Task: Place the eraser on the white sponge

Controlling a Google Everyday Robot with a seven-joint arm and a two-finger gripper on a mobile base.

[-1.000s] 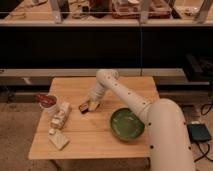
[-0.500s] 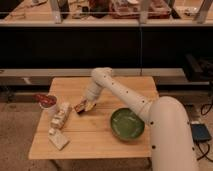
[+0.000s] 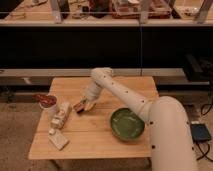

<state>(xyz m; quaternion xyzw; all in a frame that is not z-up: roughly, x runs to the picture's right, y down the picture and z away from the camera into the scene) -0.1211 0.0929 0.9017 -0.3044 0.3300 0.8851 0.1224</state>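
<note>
**Eraser in the claw, sponge not yet reached**

I am looking at the claw hanging low over the middle of the worktop, a little left of centre. Its fingers are closed tight, and I am reading the small dark bar at their tip as the eraser, pinched there and not lying free on the wood. Whether it is clear of the surface or just brushing it, I cannot tell. The white arm is reaching in from the near right and bending down to that spot.

Just left of the claw, the lumpy white stacked piece is lying at a slant, with a red-topped object beside it towards the far left. Nearer to me, a tiny white cube is sitting close to the stack's near end. Past that, by the near left corner, the white sponge is lying flat with nothing on top. The green bowl is sitting well apart on the right.

I am judging the pick-up as done and the delivery as only part done. The eraser is sitting to the right of the sponge and farther from me, with the stack's near end and the cube close to the line between them. What I am seeing as left: bringing the claw over the sponge, lowering, and letting go so that the bar lies flat on it.
</note>
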